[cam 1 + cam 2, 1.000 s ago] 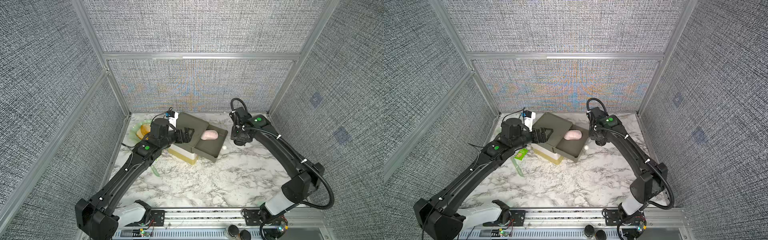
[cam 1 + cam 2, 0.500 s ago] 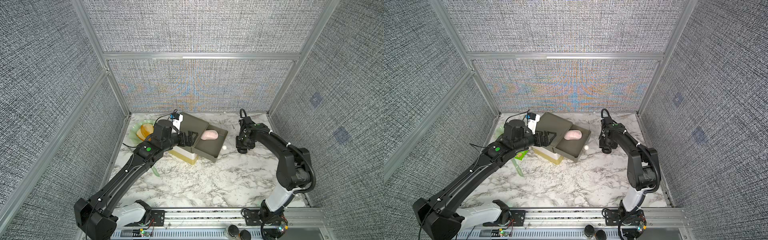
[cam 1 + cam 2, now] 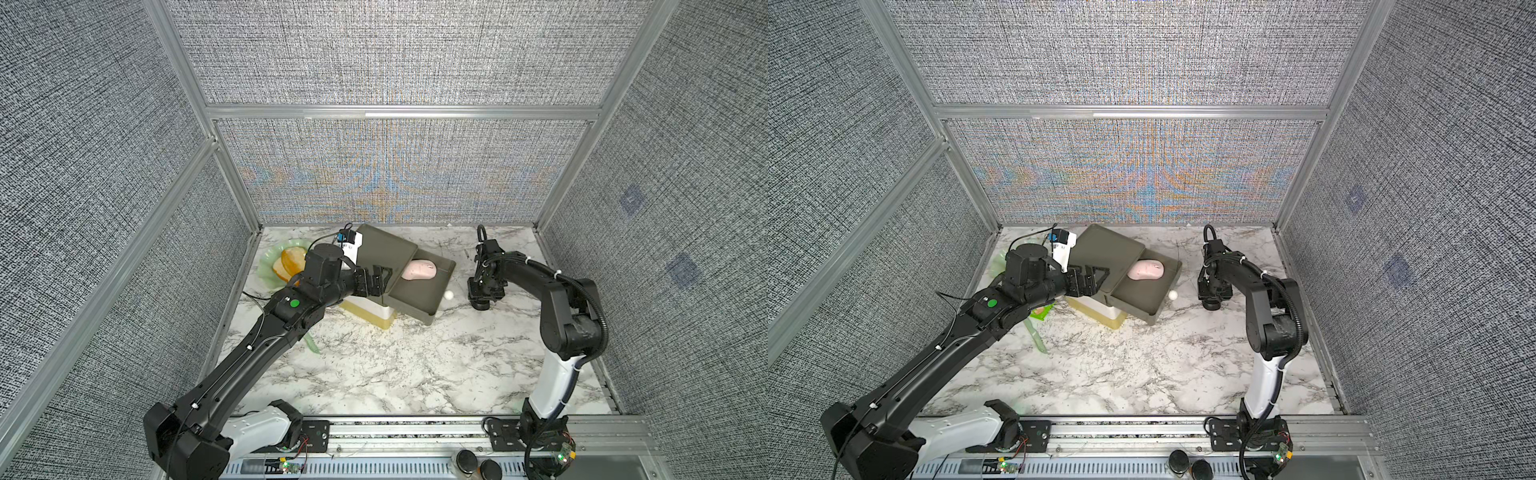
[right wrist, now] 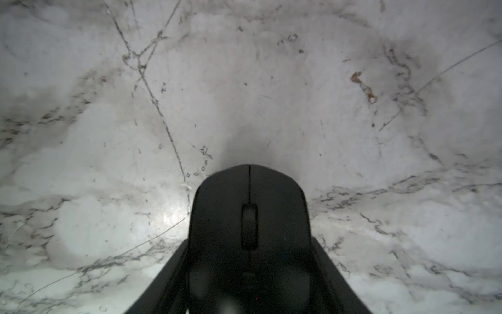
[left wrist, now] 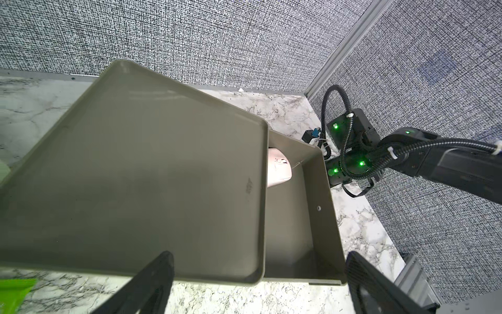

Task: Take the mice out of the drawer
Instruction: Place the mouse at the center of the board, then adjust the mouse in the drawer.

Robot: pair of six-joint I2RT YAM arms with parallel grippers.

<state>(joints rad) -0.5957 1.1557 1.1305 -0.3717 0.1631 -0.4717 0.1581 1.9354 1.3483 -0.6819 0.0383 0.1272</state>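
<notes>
The black oval plastic computer mouse (image 4: 250, 231) is clamped between the two fingers of the right gripper (image 4: 250, 274), low over the white marble-patterned table (image 4: 353, 136). It is outside the drawer and beside it. I judge that the step in hand is to put this mouse down. To do it well, the gripper should go straight down until the flat underside meets the table, and only then let its fingers part. A release from height may make the smooth shell bounce or slide. Whether the mouse touches the table now, I cannot tell.

The mouse is dark, with a seam along the middle of its top and a scroll wheel set in this seam. The fingers press on its two long sides, and its nose points away from the wrist.

A pale pink oval mouse (image 3: 419, 270) lies in the open olive-grey plastic drawer (image 3: 430, 318), at the inner end, close to the cabinet. No other mouse shows there. The left gripper (image 3: 380, 279) hovers over the olive-grey cabinet top (image 3: 382, 249), its fingers wide apart and holding nothing.
</notes>
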